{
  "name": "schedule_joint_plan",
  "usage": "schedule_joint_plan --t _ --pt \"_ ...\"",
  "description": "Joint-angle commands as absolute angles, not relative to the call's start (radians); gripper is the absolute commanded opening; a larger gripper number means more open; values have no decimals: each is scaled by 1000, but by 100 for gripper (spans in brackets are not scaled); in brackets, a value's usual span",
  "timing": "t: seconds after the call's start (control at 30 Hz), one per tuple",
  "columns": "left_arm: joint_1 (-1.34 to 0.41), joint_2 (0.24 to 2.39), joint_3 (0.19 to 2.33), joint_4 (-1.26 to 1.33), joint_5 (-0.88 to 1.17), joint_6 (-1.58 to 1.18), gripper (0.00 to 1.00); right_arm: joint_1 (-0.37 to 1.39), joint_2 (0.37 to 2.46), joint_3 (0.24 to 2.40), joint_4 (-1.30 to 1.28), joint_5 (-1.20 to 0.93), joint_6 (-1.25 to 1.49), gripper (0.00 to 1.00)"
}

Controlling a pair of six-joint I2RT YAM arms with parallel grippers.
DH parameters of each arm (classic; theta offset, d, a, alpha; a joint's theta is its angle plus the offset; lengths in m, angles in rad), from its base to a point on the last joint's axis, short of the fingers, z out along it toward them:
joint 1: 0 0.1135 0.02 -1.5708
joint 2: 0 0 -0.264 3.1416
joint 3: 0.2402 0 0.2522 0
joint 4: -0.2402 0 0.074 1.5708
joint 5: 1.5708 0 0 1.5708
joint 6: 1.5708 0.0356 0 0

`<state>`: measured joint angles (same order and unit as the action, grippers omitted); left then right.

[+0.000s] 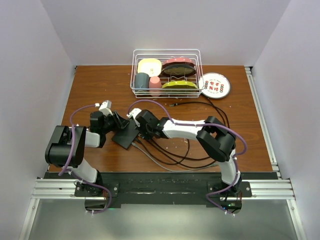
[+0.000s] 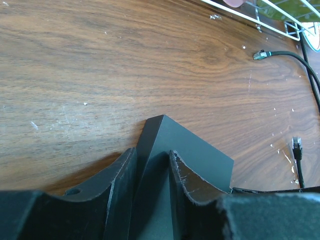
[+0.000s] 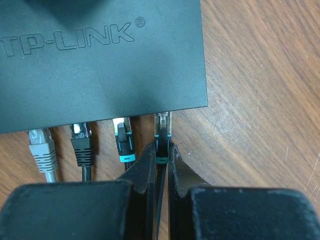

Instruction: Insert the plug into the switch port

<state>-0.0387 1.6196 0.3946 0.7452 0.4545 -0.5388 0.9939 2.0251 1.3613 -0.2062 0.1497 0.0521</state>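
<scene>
Right claw (image 3: 161, 155) pinches the plug (image 3: 163, 127) by its boot, tip right at the switch's (image 3: 100, 60) end port on the tabletop (image 3: 260, 100). Left claw (image 2: 152, 162) clamps the switch's corner. The plug looks light and stiff with a fragile clip, so the boot's the place to hold.

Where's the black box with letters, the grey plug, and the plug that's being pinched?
switch (image 3: 100, 80): right wrist view, on its flat top under the letters.
grey plug (image 3: 44, 155): right wrist view, on its ribbed boot.
pinched plug (image 3: 162, 132): right wrist view, on the dark body behind its clear tip.
</scene>
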Motion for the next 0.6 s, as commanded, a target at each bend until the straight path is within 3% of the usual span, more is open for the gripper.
schedule_joint_plan --t 0.0,0.57 --pt "-80 1634 388 736 578 -552 30 1005 2019 1440 -61 75 6 0" --pt "-115 1651 387 739 581 -549 21 980 2020 1491 -15 11 -12 0"
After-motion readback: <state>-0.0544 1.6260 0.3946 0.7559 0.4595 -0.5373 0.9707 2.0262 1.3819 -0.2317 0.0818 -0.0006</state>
